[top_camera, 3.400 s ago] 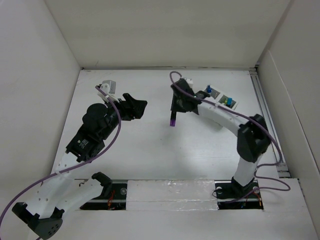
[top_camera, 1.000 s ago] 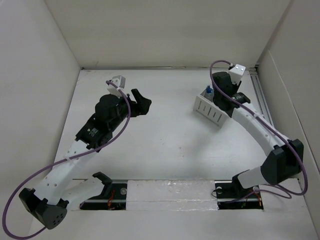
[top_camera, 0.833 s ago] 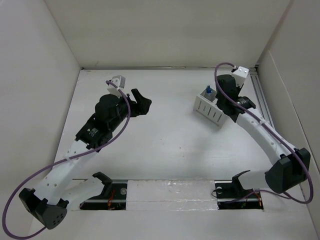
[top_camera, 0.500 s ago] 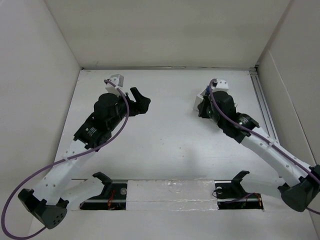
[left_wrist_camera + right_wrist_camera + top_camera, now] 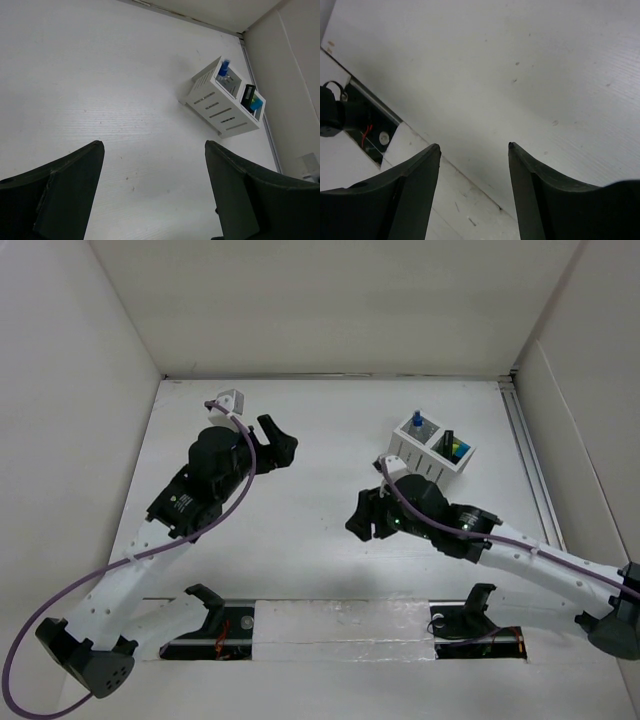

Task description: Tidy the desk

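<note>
The desk (image 5: 330, 410) spreads out under both arms. Left gripper (image 5: 154, 146) hangs spread wide, holding nothing. Right gripper (image 5: 474, 146) is splayed too, also empty. The white pen holder (image 5: 432, 445) sits far right, just beyond the right arm (image 5: 520, 555).

We see a matte white desk (image 5: 320, 420) enclosed by plain white wall panels (image 5: 330, 300). The pen holder (image 5: 222, 102) is white as well, its side striped with dark slots, and holds a blue-capped item (image 5: 223, 67), a black piece (image 5: 248, 94) and something bright blue and yellow-green (image 5: 256, 104). The left arm (image 5: 130, 585) and right arm (image 5: 540, 560) are white with black joints, the left gripper (image 5: 150, 147) and right gripper (image 5: 474, 146) are black, and the cables (image 5: 47, 612) are purple.
</note>
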Robot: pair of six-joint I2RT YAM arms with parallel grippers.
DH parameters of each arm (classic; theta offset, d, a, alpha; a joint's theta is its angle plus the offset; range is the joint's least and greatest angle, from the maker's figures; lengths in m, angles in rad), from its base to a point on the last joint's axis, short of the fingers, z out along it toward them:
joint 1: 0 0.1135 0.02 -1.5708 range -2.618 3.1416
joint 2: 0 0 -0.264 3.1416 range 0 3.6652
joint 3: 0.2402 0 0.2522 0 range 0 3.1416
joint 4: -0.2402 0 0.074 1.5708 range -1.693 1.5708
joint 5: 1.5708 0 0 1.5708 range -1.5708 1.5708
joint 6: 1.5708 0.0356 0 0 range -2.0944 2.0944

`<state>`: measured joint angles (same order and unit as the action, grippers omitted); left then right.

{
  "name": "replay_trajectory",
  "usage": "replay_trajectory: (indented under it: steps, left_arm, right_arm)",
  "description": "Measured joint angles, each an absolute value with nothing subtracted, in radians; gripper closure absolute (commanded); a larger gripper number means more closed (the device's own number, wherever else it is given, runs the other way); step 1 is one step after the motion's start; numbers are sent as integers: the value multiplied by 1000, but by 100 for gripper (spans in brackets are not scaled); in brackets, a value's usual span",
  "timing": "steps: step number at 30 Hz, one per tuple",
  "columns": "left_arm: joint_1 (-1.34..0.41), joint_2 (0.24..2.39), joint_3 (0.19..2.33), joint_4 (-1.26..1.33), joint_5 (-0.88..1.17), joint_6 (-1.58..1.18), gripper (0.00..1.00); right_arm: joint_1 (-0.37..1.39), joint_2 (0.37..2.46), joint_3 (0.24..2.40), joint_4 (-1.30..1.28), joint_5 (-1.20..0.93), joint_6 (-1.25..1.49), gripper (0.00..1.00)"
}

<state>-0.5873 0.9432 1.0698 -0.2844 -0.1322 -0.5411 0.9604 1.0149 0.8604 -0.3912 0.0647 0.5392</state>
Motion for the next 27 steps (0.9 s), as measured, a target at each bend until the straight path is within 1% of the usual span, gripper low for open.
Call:
replay_trajectory:
  steps: [14, 20, 27]
  left_arm:
    - [-587, 930, 1070, -312, -134, -593, 22]
    - [-587, 923, 1070, -320, -133, -615, 23]
    - [-587, 913, 1070, -320, -132, -627, 23]
  right_arm:
    - [1114, 1206, 855, -385, 76, 545, 38]
    - [1127, 1234, 860, -385, 90, 521, 38]
    - [1127, 1269, 920, -395, 136, 478, 38]
